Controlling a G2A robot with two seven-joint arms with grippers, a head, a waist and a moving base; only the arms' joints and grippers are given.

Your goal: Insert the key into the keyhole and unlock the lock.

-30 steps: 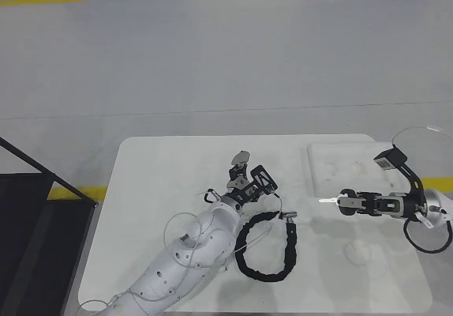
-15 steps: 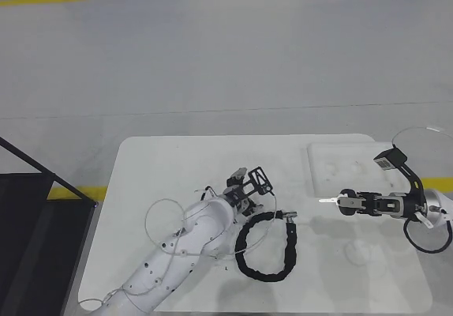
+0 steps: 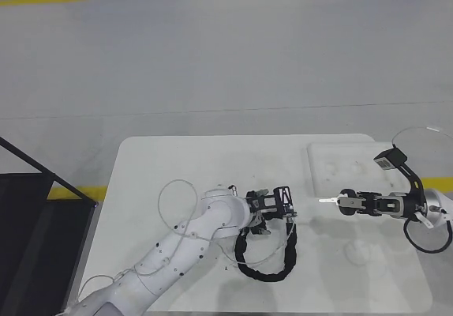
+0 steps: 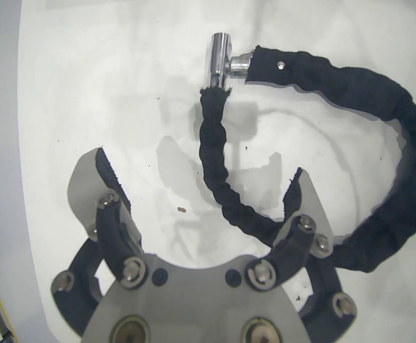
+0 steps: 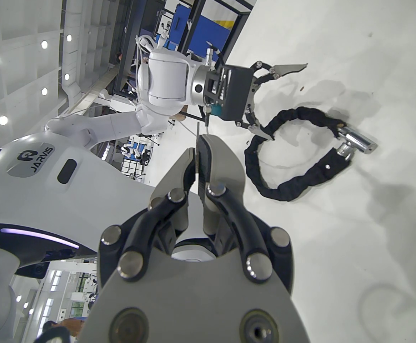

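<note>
A black fabric-sleeved chain lock (image 3: 267, 274) lies in a loop on the white table (image 3: 163, 182), and its chrome lock cylinder (image 4: 219, 60) joins the two ends. My left gripper (image 4: 199, 174) hangs open low over the loop, one sleeved end running between its fingers (image 4: 100, 165). In the top view this left gripper (image 3: 287, 204) sits at the loop's far end. To its right, my right gripper (image 3: 343, 201) is shut on the key (image 5: 196, 139), whose tip (image 3: 326, 201) points toward the lock. The right wrist view shows the chain lock (image 5: 297, 187), its cylinder (image 5: 357, 141) and the open left gripper (image 5: 275, 99).
A shallow white tray (image 3: 345, 170) rests at the table's back right, just beyond the right gripper. A black metal frame (image 3: 13, 205) stands off the table's left side. The front right of the table is bare.
My left arm has swung its gripper to the right and lowered it over the lock's end of the loop, still open. The right arm with the key has stayed put.
</note>
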